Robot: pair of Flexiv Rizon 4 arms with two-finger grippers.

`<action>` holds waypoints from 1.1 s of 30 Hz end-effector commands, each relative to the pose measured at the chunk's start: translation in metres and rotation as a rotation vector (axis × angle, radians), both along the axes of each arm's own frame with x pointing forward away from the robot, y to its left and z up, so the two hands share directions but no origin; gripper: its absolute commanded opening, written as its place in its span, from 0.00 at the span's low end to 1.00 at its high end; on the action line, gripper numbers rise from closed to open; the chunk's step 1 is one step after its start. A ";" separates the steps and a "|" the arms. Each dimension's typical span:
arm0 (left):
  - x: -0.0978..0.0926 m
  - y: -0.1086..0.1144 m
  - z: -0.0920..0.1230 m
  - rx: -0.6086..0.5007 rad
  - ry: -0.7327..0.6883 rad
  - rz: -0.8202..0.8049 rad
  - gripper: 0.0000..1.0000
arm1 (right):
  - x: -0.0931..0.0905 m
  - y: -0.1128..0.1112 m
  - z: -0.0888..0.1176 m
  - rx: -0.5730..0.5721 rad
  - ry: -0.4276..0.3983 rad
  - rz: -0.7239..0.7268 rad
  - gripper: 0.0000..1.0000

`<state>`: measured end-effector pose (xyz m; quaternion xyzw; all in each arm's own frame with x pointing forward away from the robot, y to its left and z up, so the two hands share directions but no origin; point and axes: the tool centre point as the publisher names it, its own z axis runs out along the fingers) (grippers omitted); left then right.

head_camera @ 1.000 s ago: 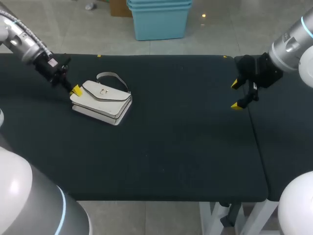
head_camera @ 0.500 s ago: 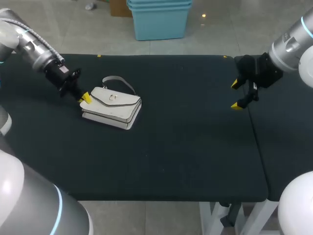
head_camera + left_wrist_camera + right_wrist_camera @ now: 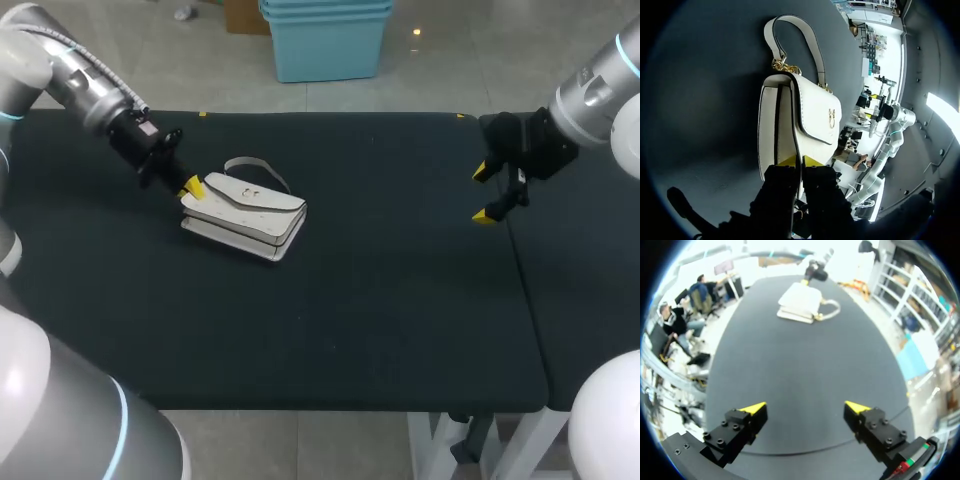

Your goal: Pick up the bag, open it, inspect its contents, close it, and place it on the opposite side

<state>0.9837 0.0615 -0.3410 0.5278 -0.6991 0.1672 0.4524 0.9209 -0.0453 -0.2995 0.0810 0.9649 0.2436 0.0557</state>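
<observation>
A white handbag (image 3: 245, 215) with a gold clasp lies flat on the black table (image 3: 380, 300), left of the middle, its strap (image 3: 250, 165) curling toward the far edge. My left gripper (image 3: 190, 187) sits low at the bag's left end, shut on the thin black-trimmed edge there. In the left wrist view the yellow tips (image 3: 797, 161) pinch that edge of the bag (image 3: 810, 115), with the strap (image 3: 800, 35) beyond. My right gripper (image 3: 482, 192) hangs open over the table's right side, far from the bag. Its wrist view shows the open gripper (image 3: 805, 407) empty and the bag (image 3: 800, 302) well ahead.
A seam (image 3: 525, 280) at the right joins the table to a second black surface under my right arm. The table's front edge (image 3: 350, 408) runs below the bag. Bare black tabletop lies between the bag and my right gripper.
My left gripper has slid to the right along the table, and the bag has moved with it toward the middle. The right arm has stayed still.
</observation>
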 end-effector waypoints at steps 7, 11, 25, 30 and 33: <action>-0.034 -0.044 -0.009 -0.016 -0.178 0.210 0.00 | 0.000 0.000 0.000 0.000 0.000 0.000 1.00; -0.038 -0.058 -0.008 0.000 -0.208 0.238 0.00 | 0.000 0.000 0.000 0.000 0.000 0.000 1.00; -0.059 -0.070 0.005 -0.026 -0.386 0.352 0.00 | 0.000 0.000 0.000 0.000 0.000 0.000 1.00; -0.058 -0.071 0.005 -0.049 -0.398 0.391 0.00 | 0.000 0.000 0.000 0.000 0.000 0.000 1.00; -0.057 -0.074 0.002 -0.055 -0.397 0.410 0.00 | 0.000 0.000 0.000 0.000 0.000 0.000 1.00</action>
